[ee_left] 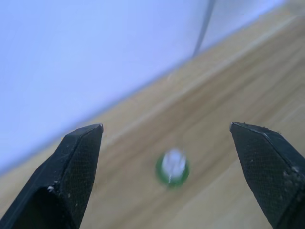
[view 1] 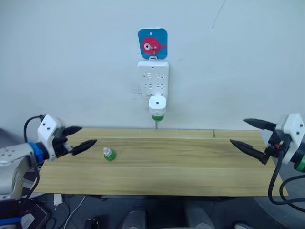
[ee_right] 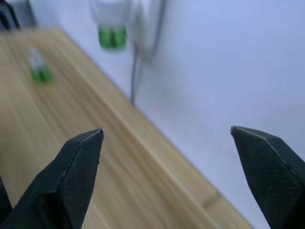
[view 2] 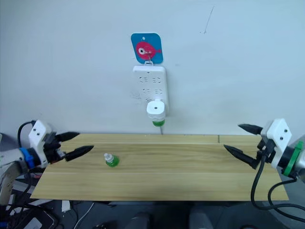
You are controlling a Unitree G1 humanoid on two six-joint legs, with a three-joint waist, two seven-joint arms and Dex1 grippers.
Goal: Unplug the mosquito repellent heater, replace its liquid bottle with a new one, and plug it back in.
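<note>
I was working in what looked like a lab test bay: a bare wooden bench (view 1: 190,167) against a plain white wall (view 1: 248,62), loose cables (view 1: 71,214) trailing on the floor beneath.

The left gripper (view 1: 81,138) sits at the lower left of the frame, fingers spread and pointing inward. The right gripper (view 1: 249,134) mirrors it at the lower right, fingers parted wide and empty.

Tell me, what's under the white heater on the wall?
A green bottle sticks out under the mosquito repellent heater. Its top is hidden inside. Below hangs a cord, then the wooden table.
</note>
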